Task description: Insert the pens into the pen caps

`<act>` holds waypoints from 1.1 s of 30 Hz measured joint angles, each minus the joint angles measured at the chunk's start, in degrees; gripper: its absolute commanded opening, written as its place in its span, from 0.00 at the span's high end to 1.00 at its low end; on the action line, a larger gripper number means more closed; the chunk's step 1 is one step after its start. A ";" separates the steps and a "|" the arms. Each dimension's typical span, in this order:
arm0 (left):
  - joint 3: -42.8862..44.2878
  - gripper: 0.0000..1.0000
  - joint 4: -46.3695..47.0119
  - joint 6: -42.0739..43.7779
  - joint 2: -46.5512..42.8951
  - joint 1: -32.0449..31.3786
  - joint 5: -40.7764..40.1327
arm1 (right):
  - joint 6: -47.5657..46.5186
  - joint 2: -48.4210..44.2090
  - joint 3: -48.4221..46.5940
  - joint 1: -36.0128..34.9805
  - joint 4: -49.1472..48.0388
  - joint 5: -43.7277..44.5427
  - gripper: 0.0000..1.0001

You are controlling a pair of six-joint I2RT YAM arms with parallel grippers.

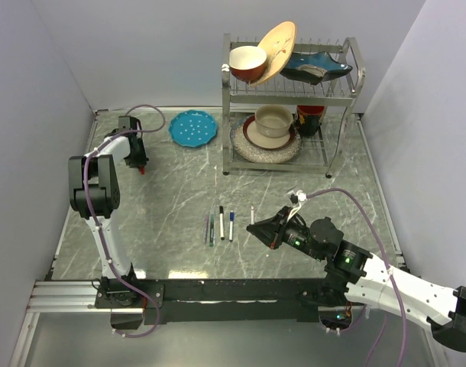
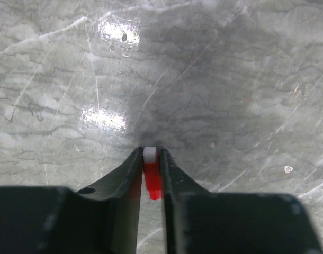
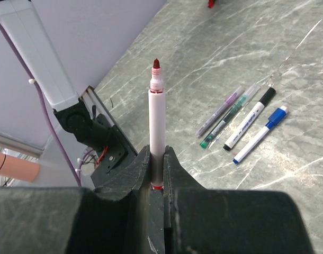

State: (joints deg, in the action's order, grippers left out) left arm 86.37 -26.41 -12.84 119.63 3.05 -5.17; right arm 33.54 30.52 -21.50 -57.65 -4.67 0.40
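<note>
My right gripper [image 3: 157, 153] is shut on a white-barrelled red pen [image 3: 156, 121], whose bare red tip points away from the wrist. From above, this gripper [image 1: 256, 226] hovers right of the pens lying on the table. My left gripper [image 2: 151, 154] is down at the tabletop at the far left, its jaws closed against a small red pen cap [image 2: 152, 179] with a white end. That cap [image 1: 142, 171] shows as a red speck under the left fingers. Several pens lie side by side mid-table: a purplish one [image 3: 220, 112], a green one [image 3: 227, 119], a black-ended one [image 3: 250, 119] and a blue-ended one [image 3: 259, 135].
A metal dish rack [image 1: 347, 99] with bowls and plates stands at the back right. A blue plate [image 1: 193, 128] lies at the back, left of the rack. Walls close in the table on the left, right and far sides.
</note>
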 measured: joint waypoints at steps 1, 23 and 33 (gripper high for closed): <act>0.00 0.86 0.00 -0.11 0.00 0.04 0.07 | 0.00 -0.04 -0.04 0.00 0.00 0.04 1.00; -38.32 0.99 15.54 -18.67 -47.50 -8.83 19.08 | 2.10 -0.42 -0.35 0.00 1.51 -1.99 1.00; -67.82 0.99 47.19 -45.29 -86.62 -15.96 29.94 | 5.20 13.73 -1.46 -3.82 -9.99 -6.14 1.00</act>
State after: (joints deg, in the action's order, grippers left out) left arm 18.55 20.78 -58.13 33.01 -12.91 24.77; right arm 38.74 44.25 -22.96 -61.47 -14.66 -5.74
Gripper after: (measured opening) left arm 0.050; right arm 0.143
